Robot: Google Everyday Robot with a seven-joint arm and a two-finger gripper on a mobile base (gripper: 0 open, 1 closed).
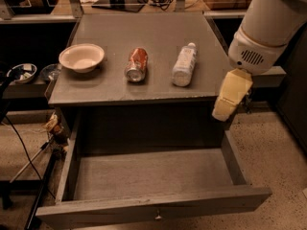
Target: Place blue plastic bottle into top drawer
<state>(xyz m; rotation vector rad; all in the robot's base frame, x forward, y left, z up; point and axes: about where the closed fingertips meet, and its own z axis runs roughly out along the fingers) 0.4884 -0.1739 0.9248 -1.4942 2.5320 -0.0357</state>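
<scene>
Since the top drawer (201, 202) stands pulled out with nothing lying in it, the place for the bottle looks ready. Its small knob (156, 216) sits at the middle of the front panel, nearest the camera. Above the drawer's right wall, just off the table's right front corner, hangs the gripper (229, 99), cream-coloured and pointing down and to the left. Whether it is open or closed cannot be told, but it holds nothing. Farther back, on the table (144, 28), the blue plastic bottle (184, 65) lies on its side, cap away from the camera, well apart from the gripper. To its left lies a red can (136, 64), and beyond that a pale bowl (81, 57). The bottle looks light and thin-walled, likely to dent under a hard squeeze and to roll if nudged from the side. A hold across the middle of its body, over the label, seems safest, since the cap end is narrow.
</scene>
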